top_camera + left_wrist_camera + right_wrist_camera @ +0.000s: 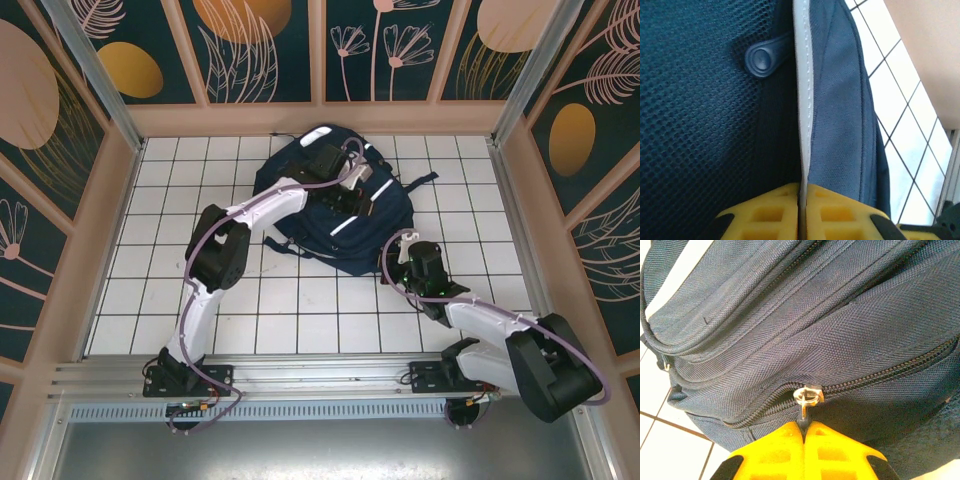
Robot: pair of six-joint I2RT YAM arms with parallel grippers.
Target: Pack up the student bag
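The student bag (345,240), dark navy, lies at the back middle of the white tiled table. My left gripper (362,188) rests on top of it. In the left wrist view its yellow fingers (775,210) are shut on the bag's white stripe (805,75), with dark mesh (700,125) to the left and navy fabric (840,110) to the right. My right gripper (405,252) is at the bag's near right edge. In the right wrist view this gripper (804,426) is shut on the metal zipper pull (807,396) of a partly open zipper (880,374).
A round dark rubber tab (761,59) hangs on the mesh. A bag strap (425,180) trails to the right. Tan walls (520,190) fence the tiled table (300,300) on three sides. A metal rail (320,375) runs along the near edge.
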